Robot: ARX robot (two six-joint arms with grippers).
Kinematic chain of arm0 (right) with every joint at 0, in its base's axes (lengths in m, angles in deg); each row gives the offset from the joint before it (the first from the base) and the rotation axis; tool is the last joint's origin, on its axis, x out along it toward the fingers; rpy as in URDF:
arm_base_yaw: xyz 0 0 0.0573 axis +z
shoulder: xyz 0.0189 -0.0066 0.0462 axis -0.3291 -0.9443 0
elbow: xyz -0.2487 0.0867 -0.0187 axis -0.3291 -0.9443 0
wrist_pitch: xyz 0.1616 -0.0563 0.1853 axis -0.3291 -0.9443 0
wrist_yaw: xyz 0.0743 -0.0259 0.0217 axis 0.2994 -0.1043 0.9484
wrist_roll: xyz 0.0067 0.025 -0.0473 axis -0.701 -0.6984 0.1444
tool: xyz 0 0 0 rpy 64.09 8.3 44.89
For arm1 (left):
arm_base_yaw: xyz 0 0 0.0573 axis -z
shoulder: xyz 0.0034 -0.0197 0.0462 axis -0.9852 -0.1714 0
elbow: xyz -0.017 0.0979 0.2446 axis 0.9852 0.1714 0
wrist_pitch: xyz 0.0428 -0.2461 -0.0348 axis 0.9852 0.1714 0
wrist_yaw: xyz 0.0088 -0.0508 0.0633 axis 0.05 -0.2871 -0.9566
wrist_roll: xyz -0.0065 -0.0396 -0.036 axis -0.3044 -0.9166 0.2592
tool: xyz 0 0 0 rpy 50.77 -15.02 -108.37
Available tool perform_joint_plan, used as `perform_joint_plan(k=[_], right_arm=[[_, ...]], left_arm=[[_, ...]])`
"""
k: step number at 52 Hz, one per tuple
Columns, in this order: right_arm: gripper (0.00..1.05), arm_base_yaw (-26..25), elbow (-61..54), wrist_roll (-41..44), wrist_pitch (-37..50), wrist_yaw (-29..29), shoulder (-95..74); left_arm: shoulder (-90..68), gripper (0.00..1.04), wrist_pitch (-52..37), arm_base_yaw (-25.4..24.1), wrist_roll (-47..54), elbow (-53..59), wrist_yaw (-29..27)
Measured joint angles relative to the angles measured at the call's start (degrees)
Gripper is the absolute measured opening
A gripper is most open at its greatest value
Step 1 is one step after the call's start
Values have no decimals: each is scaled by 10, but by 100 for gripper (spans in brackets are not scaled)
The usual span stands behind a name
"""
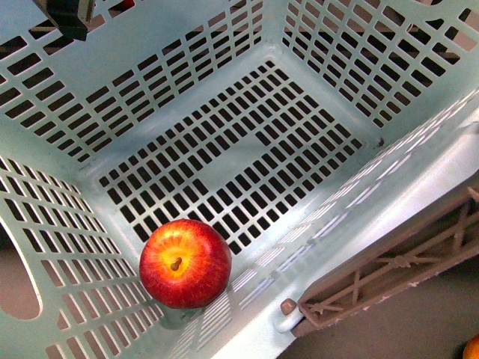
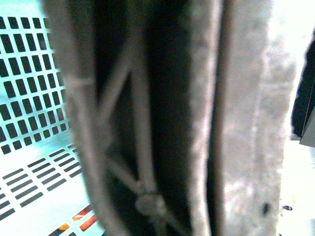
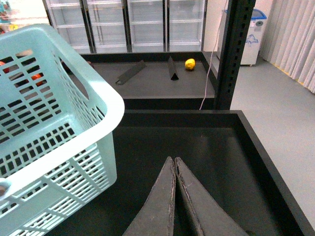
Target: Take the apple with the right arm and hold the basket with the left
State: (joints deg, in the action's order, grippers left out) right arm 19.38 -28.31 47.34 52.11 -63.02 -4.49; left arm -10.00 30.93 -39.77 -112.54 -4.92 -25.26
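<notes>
Apple (image 1: 185, 263) comes first in the front view. It sits stem dimple up on the slotted floor of the basket (image 1: 172, 34), in the corner at 7 o'clock, close against the near wall. The ribbed handle (image 1: 389, 262) lies folded along the rim at 4 o'clock, and a small orange fruit (image 1: 472, 348) peeks in outside the basket at 5 o'clock.

In the left wrist view the handle (image 2: 236, 123) fills the picture, blurred and very near, with the basket wall at 9 o'clock. The left fingers do not show, so we cannot tell whether they grip it, though the nearness suggests a hold.

In the right wrist view the right fingers (image 3: 157, 206) are pressed together with nothing between them. They are above the dark desk (image 3: 221, 147), with the basket apart from them at 9 o'clock. A yellow fruit (image 3: 190, 64) lies far off at 12 o'clock.

With the apple in the basket and the right arm empty outside it, we judge the picking done; only holding the basket steady seems left.
</notes>
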Motion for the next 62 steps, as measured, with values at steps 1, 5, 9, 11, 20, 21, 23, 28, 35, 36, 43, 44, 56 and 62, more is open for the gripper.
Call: perform_joint_plan(k=[1,5,9,11,20,21,23,28,35,36,43,44,56,62], right_arm=[[2,0,0,0,0,0,0],[2,0,0,0,0,0,0],[2,0,0,0,0,0,0],[6,0,0,0,0,0,0],[32,0,0,0,0,0,1],[34,0,0,0,0,0,1],[39,0,0,0,0,0,1],[57,0,0,0,0,0,1],[74,0,0,0,0,0,1],[76,0,0,0,0,0,1],[98,0,0,0,0,1,1],[97,0,0,0,0,2,1],[96,0,0,0,0,0,1],[96,0,0,0,0,1,1]], left_arm=[[0,15,0,0,0,0,0],[0,15,0,0,1,0,0],[0,15,0,0,0,0,0],[0,15,0,0,0,0,0],[0,15,0,0,0,0,0],[0,15,0,0,0,0,0],[0,15,0,0,0,0,0],[0,15,0,0,0,0,0],[0,15,0,0,0,0,0],[0,15,0,0,0,0,0],[-13,15,135,16,-91,-56,-158],[-15,15,160,16,-133,-65,-210],[-15,14,202,-41,-205,-82,-359],[-15,14,191,-99,-240,-68,-297]])
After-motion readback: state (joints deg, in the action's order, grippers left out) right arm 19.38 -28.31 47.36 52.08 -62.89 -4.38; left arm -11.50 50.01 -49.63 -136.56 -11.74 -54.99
